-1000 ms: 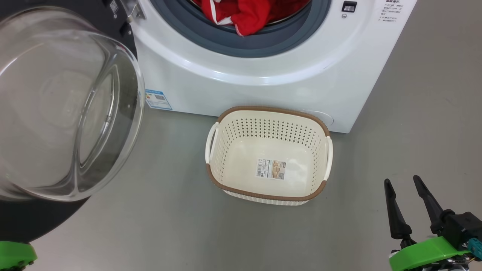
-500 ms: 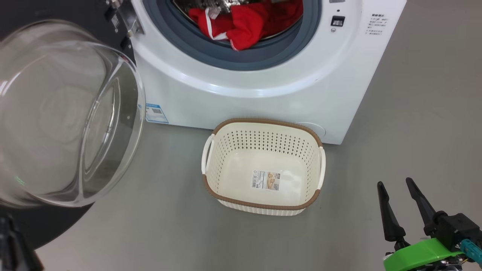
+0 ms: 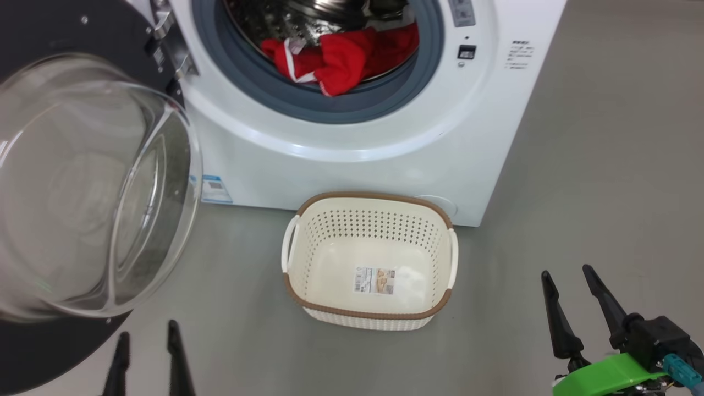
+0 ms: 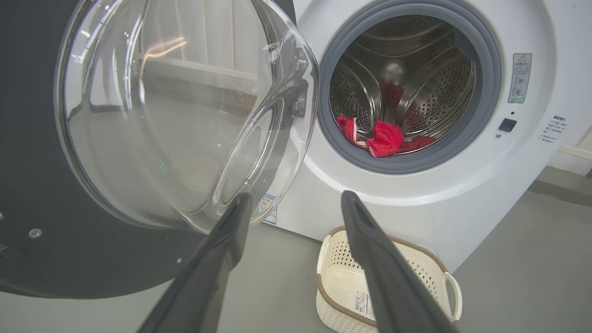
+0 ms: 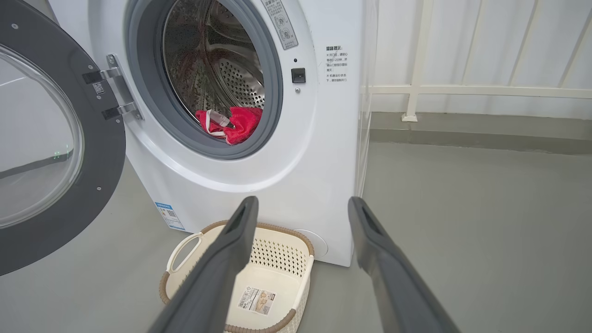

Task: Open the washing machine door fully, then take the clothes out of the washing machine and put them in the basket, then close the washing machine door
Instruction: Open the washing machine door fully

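Up into the head view's lower left comes my left gripper (image 3: 147, 333), fingers parted, where a second ago only its green wrist showed

Both my grippers are spread and hold nothing: the left sits just below the washing machine door (image 3: 82, 192), the right gripper (image 3: 566, 272) at the lower right over bare grey floor (image 3: 594, 165). That door stands swung wide at the left side of the washing machine (image 3: 341, 165), its glass porthole bulging toward me. The clothes (image 3: 341, 58), a red bundle with white trim, lie at the front lip of the steel drum (image 3: 308, 16), resting against the blue-grey gasket (image 3: 330, 107). The basket (image 3: 374, 196) stands empty on the floor just in front of the machine, a label (image 3: 374, 280) on its bottom, between my two grippers and well apart from both
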Tool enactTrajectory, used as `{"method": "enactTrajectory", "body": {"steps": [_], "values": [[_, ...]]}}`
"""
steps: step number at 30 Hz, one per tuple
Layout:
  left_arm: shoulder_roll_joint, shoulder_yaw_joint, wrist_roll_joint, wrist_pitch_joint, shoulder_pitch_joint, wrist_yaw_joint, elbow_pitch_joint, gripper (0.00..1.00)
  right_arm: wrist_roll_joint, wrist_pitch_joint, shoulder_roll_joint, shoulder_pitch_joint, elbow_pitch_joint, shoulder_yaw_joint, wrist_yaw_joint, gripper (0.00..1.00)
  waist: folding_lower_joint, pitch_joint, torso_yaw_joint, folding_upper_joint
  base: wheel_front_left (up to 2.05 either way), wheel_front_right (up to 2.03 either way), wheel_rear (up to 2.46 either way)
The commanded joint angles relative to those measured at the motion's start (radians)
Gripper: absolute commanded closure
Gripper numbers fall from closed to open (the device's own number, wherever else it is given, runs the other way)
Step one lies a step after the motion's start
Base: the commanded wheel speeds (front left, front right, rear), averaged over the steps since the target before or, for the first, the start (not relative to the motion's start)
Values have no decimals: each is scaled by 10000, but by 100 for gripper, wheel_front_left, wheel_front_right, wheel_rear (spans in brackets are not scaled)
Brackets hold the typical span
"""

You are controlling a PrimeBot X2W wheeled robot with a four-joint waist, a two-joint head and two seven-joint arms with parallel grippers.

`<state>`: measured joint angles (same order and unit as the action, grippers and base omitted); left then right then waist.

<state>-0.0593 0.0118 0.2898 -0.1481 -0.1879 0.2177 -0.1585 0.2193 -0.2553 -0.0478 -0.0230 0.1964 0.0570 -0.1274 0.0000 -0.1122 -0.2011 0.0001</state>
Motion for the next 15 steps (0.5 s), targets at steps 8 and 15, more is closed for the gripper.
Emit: {"method": "enactTrajectory", "body": {"steps": [8,15], "values": [[-53,566,-270,410,247,-335,69,0,150,-65,-28,-325,-297,-462,-33,0,0,645,870,-1,0,0,0],[-198,818,-210,579,476,-632,417,0,197,-65,-26,-516,-356,-743,-33,0,0,858,1479,-1,0,0,0]]}}
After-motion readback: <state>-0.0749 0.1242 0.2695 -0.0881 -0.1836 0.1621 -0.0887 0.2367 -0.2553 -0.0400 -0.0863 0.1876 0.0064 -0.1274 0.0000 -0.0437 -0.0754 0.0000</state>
